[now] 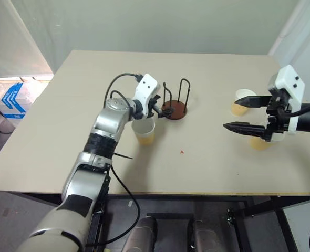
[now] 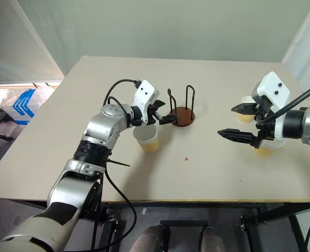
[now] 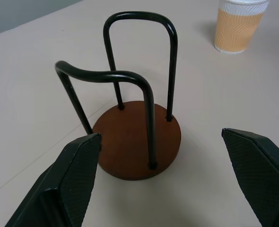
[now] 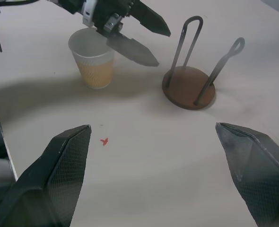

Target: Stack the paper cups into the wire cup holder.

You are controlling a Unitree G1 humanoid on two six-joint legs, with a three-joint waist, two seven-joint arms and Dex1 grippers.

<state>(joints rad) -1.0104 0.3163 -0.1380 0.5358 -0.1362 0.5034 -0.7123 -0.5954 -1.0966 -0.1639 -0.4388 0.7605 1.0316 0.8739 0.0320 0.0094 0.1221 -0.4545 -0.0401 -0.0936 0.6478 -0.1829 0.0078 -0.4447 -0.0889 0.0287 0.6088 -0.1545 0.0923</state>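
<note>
The wire cup holder (image 1: 176, 109), a reddish-brown disc with two black wire loops, stands empty near the table's middle. My left gripper (image 1: 159, 108) hovers open just left of it, pointing at its base (image 3: 137, 142), with nothing between its fingers (image 3: 78, 179). One paper cup (image 1: 144, 131) stands upright right below that gripper. Two more paper cups (image 1: 243, 102) (image 1: 260, 142) stand at the right. My right gripper (image 1: 230, 113) hangs open and empty above the table by those two, facing the holder (image 4: 189, 87) and the left cup (image 4: 94, 59).
The light wooden table (image 1: 207, 173) has a small red speck (image 1: 182, 152) in front of the holder. A black cable loops off the left wrist (image 1: 118, 84). White curtains hang behind the table, and a blue-and-white box (image 1: 10, 100) sits on the floor at far left.
</note>
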